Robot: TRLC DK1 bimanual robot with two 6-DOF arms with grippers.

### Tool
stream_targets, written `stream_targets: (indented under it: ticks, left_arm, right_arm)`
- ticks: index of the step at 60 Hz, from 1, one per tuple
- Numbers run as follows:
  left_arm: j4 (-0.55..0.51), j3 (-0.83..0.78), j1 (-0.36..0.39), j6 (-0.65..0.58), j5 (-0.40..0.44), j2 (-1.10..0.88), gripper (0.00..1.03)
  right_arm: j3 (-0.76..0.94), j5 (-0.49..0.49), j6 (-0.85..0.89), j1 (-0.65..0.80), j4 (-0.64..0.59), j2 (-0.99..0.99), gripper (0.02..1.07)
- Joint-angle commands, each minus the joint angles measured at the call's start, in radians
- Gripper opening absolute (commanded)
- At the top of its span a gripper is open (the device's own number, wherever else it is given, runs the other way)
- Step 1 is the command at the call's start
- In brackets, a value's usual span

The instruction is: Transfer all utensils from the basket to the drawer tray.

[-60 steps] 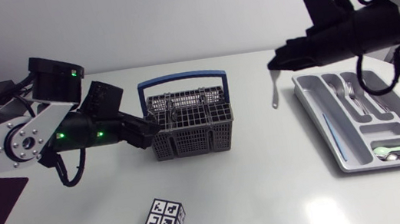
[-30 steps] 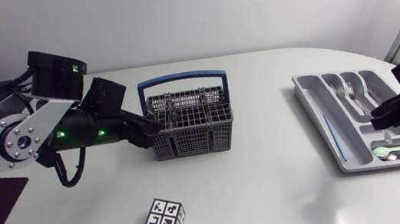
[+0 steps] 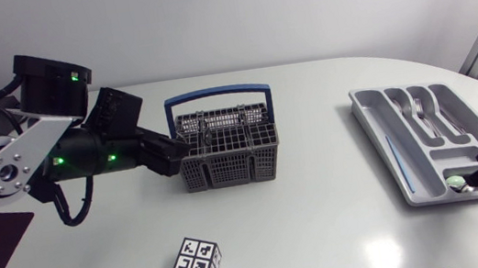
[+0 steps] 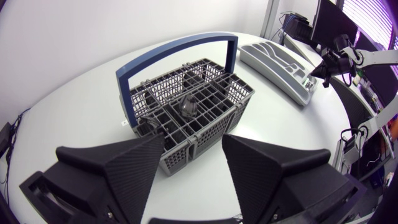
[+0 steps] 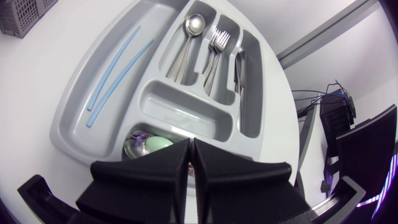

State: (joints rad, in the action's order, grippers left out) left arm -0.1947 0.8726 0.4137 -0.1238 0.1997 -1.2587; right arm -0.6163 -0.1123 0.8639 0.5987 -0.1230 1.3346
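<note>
On the table (image 3: 325,224), the left arm (image 3: 66,157) reaches to the basket (image 3: 230,168), its gripper (image 4: 193,146) spread wide at the basket's near wall and holding nothing. The tray (image 3: 373,122) lies well apart, toward the right edge. The right gripper (image 5: 189,144) hangs over the tray's near end, fingers pressed together with no utensil showing between them. Most of the job looks done: the tray already holds two blue sticks (image 5: 115,62), a knife (image 5: 239,68), forks (image 5: 216,42), a spoon (image 5: 194,25) and a green spoon (image 5: 155,143). At least one dark utensil (image 4: 188,107) is left standing in the basket; other cells are too shadowed to tell.
</note>
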Motion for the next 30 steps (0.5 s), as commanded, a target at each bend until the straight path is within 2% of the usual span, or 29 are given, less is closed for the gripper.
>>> stream_targets:
  ticks: [1, 5, 7, 10, 14, 16, 24, 30]
  left_arm:
    - [-0.014, 0.003, -0.003, 0.021, -0.008, 0.025, 0.65]
    - [-0.017, -0.001, -0.003, 0.021, -0.008, 0.033, 0.65]
    - [-0.020, 0.000, -0.004, 0.021, -0.009, 0.033, 0.65]
    - [-0.022, 0.002, -0.001, 0.023, -0.014, 0.035, 0.65]
    - [-0.022, 0.006, 0.019, 0.027, -0.037, 0.035, 0.65]
    - [-0.023, 0.012, 0.034, 0.029, -0.057, 0.035, 0.65]
    - [-0.035, 0.046, 0.100, 0.053, -0.123, 0.018, 0.65]
    - [-0.055, 0.080, 0.139, 0.064, -0.186, -0.021, 0.65]
  right_arm:
    - [0.032, 0.020, 0.038, 0.009, 0.031, 0.037, 0.16]
    - [0.056, 0.054, 0.061, 0.009, 0.071, 0.054, 0.43]
    - [0.064, 0.062, 0.067, 0.007, 0.077, 0.055, 0.47]
    - [0.073, 0.072, 0.080, 0.007, 0.086, 0.054, 0.60]
    - [0.067, 0.083, 0.073, 0.007, 0.086, 0.044, 0.86]
    - [0.064, 0.089, 0.070, 0.007, 0.086, 0.037, 0.93]
    - [0.052, 0.103, 0.043, 0.003, 0.080, 0.009, 1.02]
    - [0.032, 0.105, 0.011, -0.008, 0.054, 0.002, 1.02]
